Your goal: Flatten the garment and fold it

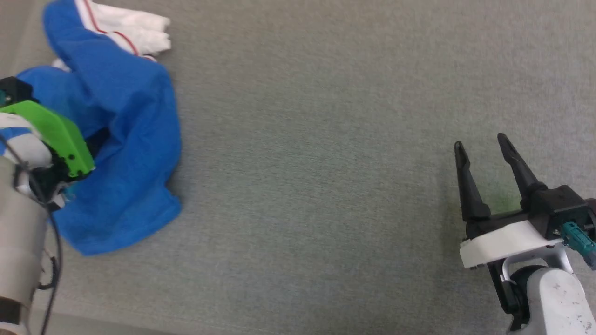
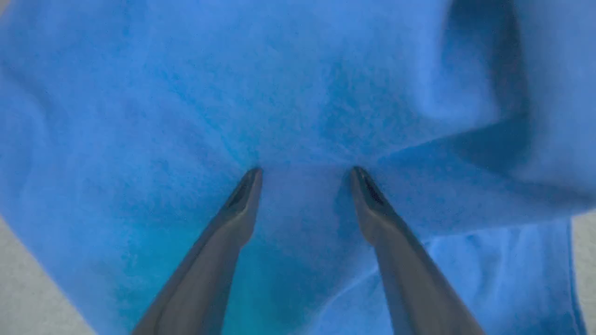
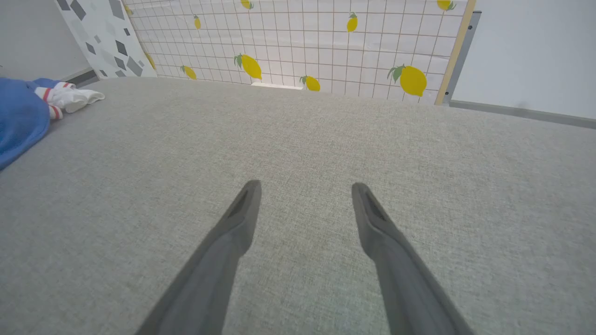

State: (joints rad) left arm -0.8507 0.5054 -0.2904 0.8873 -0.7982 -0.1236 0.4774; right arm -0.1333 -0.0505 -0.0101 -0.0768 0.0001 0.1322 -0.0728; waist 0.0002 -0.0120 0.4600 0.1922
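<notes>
1. Step: my read is the very start of flattening. The garment [image 1: 125,116] is a crumpled heap and nothing is spread or folded yet.
2. Left tool [image 2: 305,174]: jaws spread wide, nothing pinched. The tips sit right at the blue cloth and look to be pressing into it, but I can't tell contact for certain. In the head view its fingers are buried in the heap, and the green bracket [image 1: 56,135] on that wrist sits over it.
3. Right tool [image 1: 479,142]: jaws wide, empty, over the bare grey surface [image 1: 326,195], well apart from the garment.
4. Location: the garment lies at the far left of the surface, under and around the left arm. The middle and right of the surface are free.
5. Look: royal-blue body bunched in deep folds, with one broad flap draped toward the robot. A wadded white sleeve [image 1: 135,28] with red-striped trim pokes out at the far end. Can't tell which side faces up.
6. Next move (judgement): the left tool closes on a hem or a single layer, not a bunch. The right tool crosses over for a second edge or the sleeve. Then pull apart and drag toward the middle.
7. Risk: clamping several layers would drag the heap instead of opening it.
</notes>
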